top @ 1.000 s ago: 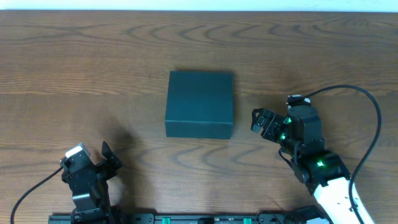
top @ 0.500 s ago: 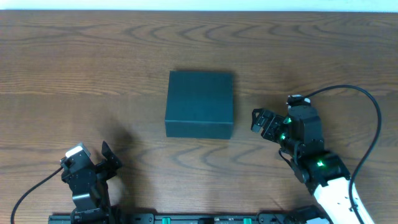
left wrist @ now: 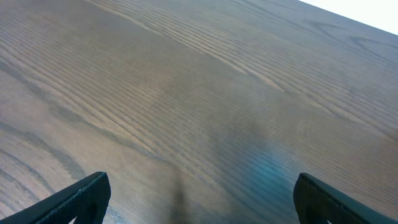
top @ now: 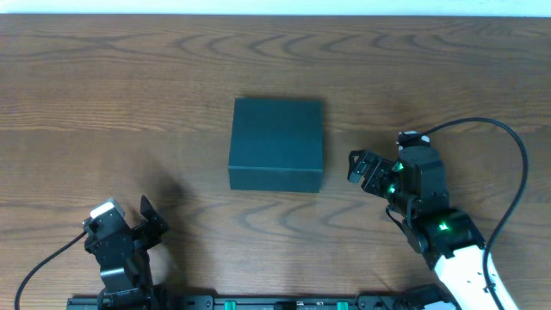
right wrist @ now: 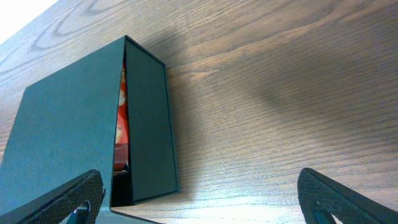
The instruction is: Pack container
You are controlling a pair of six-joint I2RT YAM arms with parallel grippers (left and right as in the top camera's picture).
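Note:
The container [top: 276,143], a dark-teal rectangular box, sits at the table's middle with its lid down in the overhead view. In the right wrist view the container [right wrist: 68,124] shows a narrow gap at its side flap, with red packets [right wrist: 120,124] visible inside. My right gripper [top: 362,170] is open and empty, just right of the box and pointing past it; its fingertips frame the bottom of the right wrist view [right wrist: 199,202]. My left gripper [top: 148,220] is open and empty at the front left, far from the box, over bare wood [left wrist: 199,199].
The wooden table [top: 129,86] extends on all sides of the box. A black cable [top: 508,172] loops from the right arm at the right side. A rail [top: 258,301] runs along the table's front edge.

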